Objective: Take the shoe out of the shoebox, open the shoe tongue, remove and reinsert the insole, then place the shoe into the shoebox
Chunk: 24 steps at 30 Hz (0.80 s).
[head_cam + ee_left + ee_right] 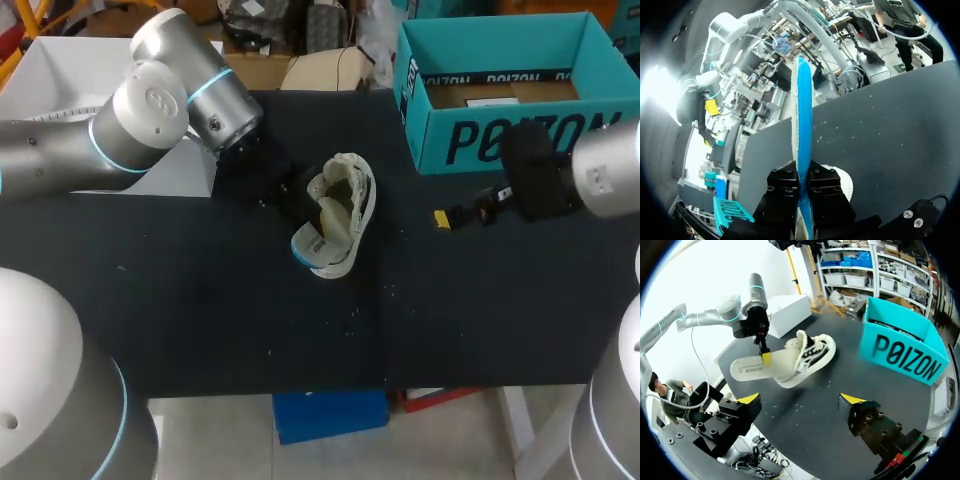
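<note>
Counting step one as done: seeing shoe (338, 215) lying on the black table (200, 300), mid-frame in head view, well apart from the teal shoebox (500, 90) at upper right. Reading tongue (801, 340) as opened, going by the shoe mouth gaping wide in right wrist view.

Sitting in the insole step now. Pinching the insole (752, 369) with left gripper (765, 356), fingers pressed onto it from both sides. Confirming in left wrist view: blue underside running edge-on out between the fingers. Seeing one end of insole overlapping the shoe opening, other end sticking out clear of the shoe. Not being able to tell whether pulling out or pushing back in; judging roughly mid-task either way.

Hanging at right edge of head view, near the box front: right gripper (800, 399), fingers spread wide, holding nothing.

Remaining: finishing insole out/in, seating it flat, then lifting shoe into shoebox. Probably needing right gripper steadying the shoe for reinsertion.
</note>
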Available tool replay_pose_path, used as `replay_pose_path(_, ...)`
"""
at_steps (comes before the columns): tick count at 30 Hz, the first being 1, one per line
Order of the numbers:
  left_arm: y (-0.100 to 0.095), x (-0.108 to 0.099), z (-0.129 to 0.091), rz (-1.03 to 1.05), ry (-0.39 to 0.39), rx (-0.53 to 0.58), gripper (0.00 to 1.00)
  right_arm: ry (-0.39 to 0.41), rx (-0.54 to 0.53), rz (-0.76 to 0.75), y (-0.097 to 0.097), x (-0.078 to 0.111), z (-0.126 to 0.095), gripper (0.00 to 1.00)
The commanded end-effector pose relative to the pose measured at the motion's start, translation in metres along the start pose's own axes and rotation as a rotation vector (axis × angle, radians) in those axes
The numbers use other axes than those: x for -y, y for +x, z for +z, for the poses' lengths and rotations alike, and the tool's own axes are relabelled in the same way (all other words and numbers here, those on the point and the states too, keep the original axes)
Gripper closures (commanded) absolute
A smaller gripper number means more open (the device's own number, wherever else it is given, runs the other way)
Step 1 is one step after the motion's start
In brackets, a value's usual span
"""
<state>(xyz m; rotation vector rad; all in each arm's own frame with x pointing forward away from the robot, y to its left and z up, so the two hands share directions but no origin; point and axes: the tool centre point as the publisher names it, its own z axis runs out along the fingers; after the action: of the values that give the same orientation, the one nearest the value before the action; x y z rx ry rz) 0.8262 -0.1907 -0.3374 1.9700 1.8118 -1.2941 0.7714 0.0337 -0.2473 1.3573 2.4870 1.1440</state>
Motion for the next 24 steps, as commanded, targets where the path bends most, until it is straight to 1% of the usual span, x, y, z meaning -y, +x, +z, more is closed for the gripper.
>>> replay_pose_path(1,0.001,-0.020,0.007,0.004,-0.007,0.012,1.00,0.003,0.001,0.001,0.001,-0.001,0.000,0.00)
replay_pose_path(6,-0.002,-0.040,0.004,0.004,-0.023,0.048,1.00,0.003,0.001,0.001,0.001,-0.001,0.000,0.00)
replay_pose_path(8,-0.002,-0.048,0.001,0.007,-0.044,0.040,1.00,0.003,0.001,0.001,0.001,-0.001,0.000,0.00)
replay_pose_path(15,-0.009,-0.072,-0.003,0.016,-0.065,0.050,1.00,0.003,0.001,0.001,0.001,-0.001,0.000,0.00)
replay_pose_path(21,-0.014,-0.083,-0.001,0.020,-0.078,0.045,1.00,0.003,0.001,0.001,0.001,-0.001,0.000,0.00)
replay_pose_path(22,-0.015,-0.083,-0.001,0.020,-0.078,0.043,0.73,0.003,0.001,0.001,0.001,-0.001,0.000,0.00)
replay_pose_path(23,-0.016,-0.081,0.000,0.020,-0.071,0.041,0.60,0.003,0.001,0.001,0.001,-0.001,0.000,0.00)
replay_pose_path(24,-0.016,-0.079,0.001,0.020,-0.069,0.041,0.59,0.003,0.001,0.001,0.001,-0.001,0.000,0.00)
